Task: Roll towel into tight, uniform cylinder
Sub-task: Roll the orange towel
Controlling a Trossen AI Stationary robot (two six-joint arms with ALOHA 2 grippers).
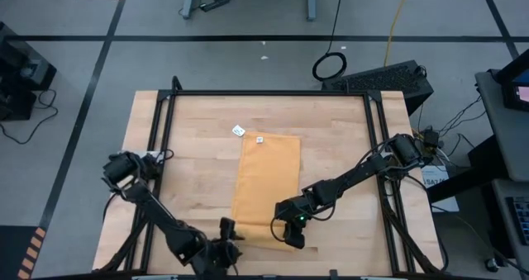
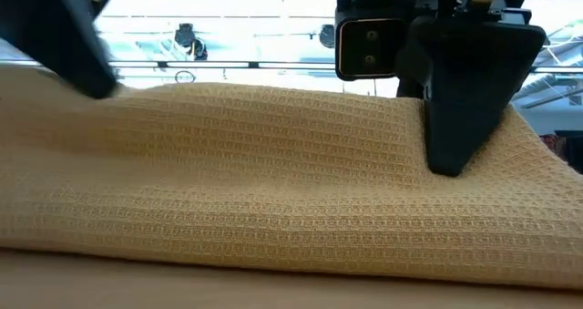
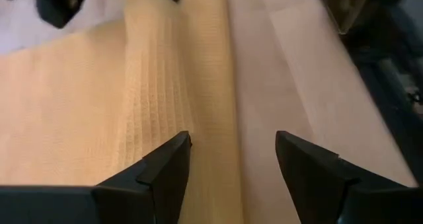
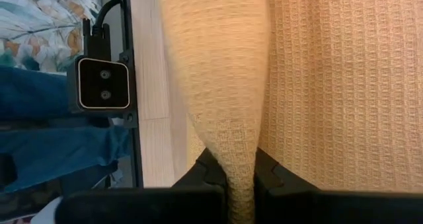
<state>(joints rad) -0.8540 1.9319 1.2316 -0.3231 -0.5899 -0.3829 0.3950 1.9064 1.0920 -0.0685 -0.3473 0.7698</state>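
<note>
Pinching the near hem of the towel (image 1: 266, 181), the right gripper (image 1: 291, 234) is clenched on a lifted fold of cloth; its wrist view shows the fabric squeezed thin between the fingers and fanning out wider beyond them. The left gripper (image 1: 226, 229) is moving with its fingers (image 3: 168, 168) spread and grasping nothing, at the towel's opposite near corner, astride the raised edge.

The towel lies flat along the middle of the wooden table (image 1: 190, 148), its far edge carrying the small white label (image 1: 259, 139), with a loose white tag (image 1: 238, 131) just beyond that edge.

To roll well, I judge both near corners need to turn over together, kept level so the first fold runs straight across the towel's width; a crooked start would likely give a cone instead of a cylinder. The cloth is a mustard waffle weave, soft and thick, bulging into a rounded ridge along the near edge.
</note>
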